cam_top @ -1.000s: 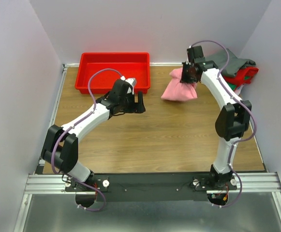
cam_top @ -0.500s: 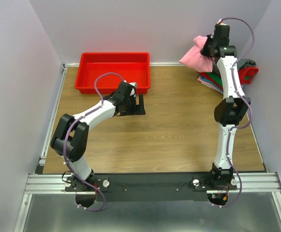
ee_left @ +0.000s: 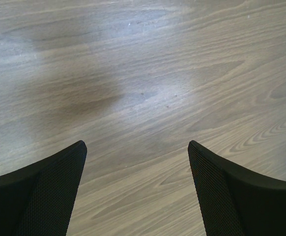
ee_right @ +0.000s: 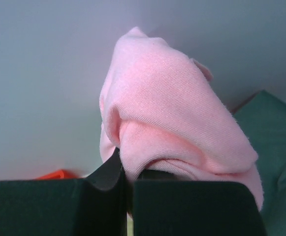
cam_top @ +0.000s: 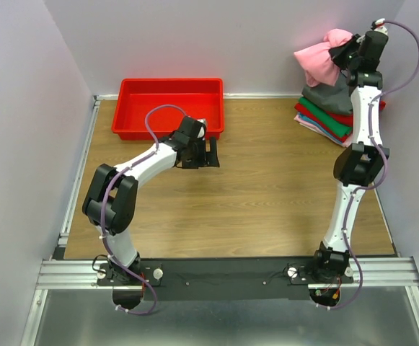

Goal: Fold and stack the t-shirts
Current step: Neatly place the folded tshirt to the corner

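Pink t-shirt [cam_top: 323, 61], bunched, has been lifted off the table [cam_top: 267, 194] and is held above the folded stack [cam_top: 330, 114] at far right, clamped in the right gripper [cam_top: 352, 52]. Left gripper [ee_left: 138, 147] stands open, empty. Stacking is judged next.

No legible txt or labels.
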Action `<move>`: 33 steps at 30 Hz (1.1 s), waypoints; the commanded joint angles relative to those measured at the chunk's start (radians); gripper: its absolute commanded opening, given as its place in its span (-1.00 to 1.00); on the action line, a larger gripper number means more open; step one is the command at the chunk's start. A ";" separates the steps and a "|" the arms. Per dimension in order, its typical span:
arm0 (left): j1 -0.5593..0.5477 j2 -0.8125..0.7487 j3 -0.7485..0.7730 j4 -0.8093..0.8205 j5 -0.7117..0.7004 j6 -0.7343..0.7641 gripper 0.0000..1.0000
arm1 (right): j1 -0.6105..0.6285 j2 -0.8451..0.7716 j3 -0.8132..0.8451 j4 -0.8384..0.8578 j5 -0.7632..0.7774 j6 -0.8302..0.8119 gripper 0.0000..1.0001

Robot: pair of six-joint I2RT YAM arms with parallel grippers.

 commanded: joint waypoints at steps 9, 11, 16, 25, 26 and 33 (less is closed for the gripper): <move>0.003 0.025 0.031 -0.030 0.006 -0.048 0.82 | -0.123 -0.061 -0.041 0.192 -0.120 0.060 -0.98; 0.001 0.025 0.027 -0.029 0.007 -0.049 0.82 | -0.129 -0.097 -0.117 0.192 -0.125 0.046 -0.98; -0.003 0.019 0.019 -0.029 0.004 -0.045 0.82 | -0.150 -0.181 -0.341 0.155 -0.109 0.032 -0.98; -0.008 0.014 -0.001 -0.024 0.009 -0.034 0.82 | -0.169 -0.269 -0.449 -0.030 0.061 -0.008 -0.97; -0.009 0.013 -0.005 -0.023 0.010 -0.029 0.82 | -0.169 -0.267 -0.449 -0.061 0.082 -0.011 -0.97; -0.011 -0.007 -0.035 -0.023 0.009 -0.020 0.82 | -0.170 -0.229 -0.460 -0.159 0.266 -0.057 -0.97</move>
